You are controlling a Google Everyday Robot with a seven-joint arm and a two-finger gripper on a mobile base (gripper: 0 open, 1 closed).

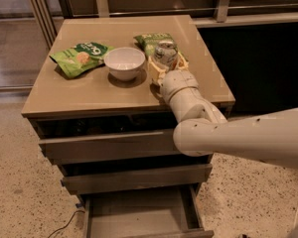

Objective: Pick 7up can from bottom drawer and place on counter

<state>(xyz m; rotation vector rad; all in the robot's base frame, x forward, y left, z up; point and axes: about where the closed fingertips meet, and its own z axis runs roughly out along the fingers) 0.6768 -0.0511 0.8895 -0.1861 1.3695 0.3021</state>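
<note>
Camera view: the white arm (228, 133) reaches over the tan counter (89, 93), and the bottom drawer (139, 214) stands open below. Right of the white bowl (124, 62), the gripper (168, 61) clasps the can (165, 51), held upright over the counter.

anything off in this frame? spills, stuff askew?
No spill or damage. Two things stand out: the bottom drawer hangs open, and the gripper, jaws around the 7up can, holds it close by the rear green snack bag on the counter, so it may land on the bag.
</note>
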